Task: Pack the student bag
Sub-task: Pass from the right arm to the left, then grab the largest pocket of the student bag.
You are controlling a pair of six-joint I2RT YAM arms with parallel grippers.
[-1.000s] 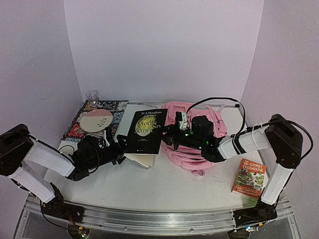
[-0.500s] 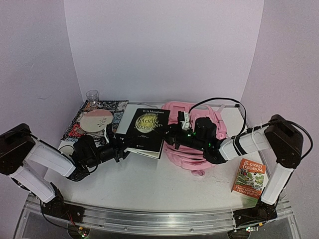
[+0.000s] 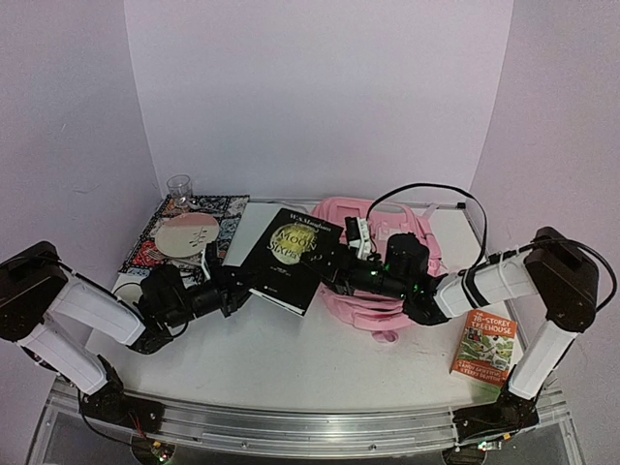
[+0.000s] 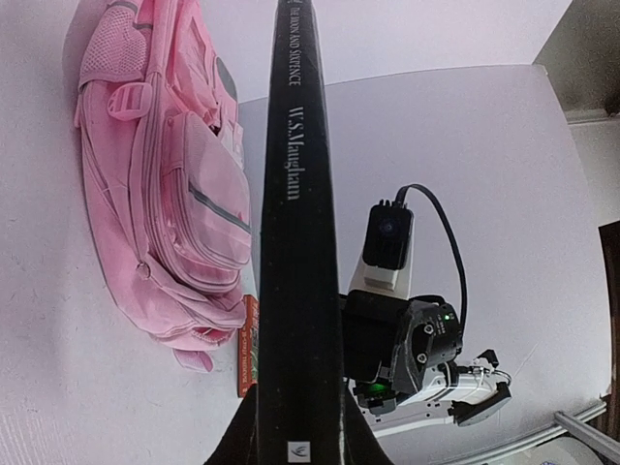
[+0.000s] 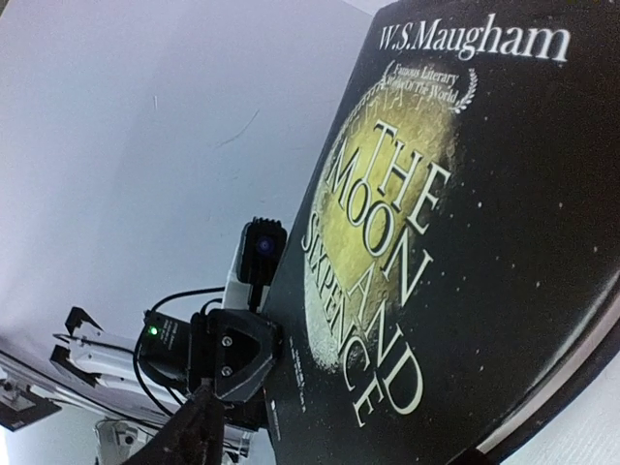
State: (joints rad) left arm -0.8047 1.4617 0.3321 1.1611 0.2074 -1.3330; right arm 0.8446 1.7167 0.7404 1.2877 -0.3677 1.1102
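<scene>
The student bag [image 3: 373,308] is a pale-pink backpack lying flat at the table's centre right; in the left wrist view it [image 4: 165,194] fills the upper left. A black book with a gold moon on its cover [image 3: 291,254] is tilted up off the table just left of the bag. My left gripper [image 3: 240,288] is shut on its lower left edge, and its spine [image 4: 298,242] runs up between my fingers [image 4: 237,441]. My right gripper [image 3: 334,263] stands open at the book's right edge, over the bag. The cover [image 5: 436,242] fills the right wrist view, with one finger [image 5: 194,426] standing clear of it.
An orange paperback [image 3: 487,347] lies near the right arm's base. At the back left a patterned placemat [image 3: 223,208] carries a pink-and-cream plate [image 3: 186,233], with a clear glass [image 3: 178,186] behind it. Bare white tabletop [image 3: 254,215] lies behind the black book.
My left gripper has moved in and shut on the black book's edge. My right gripper has opened off it. The book has swung up and to the right, toward the bag.
</scene>
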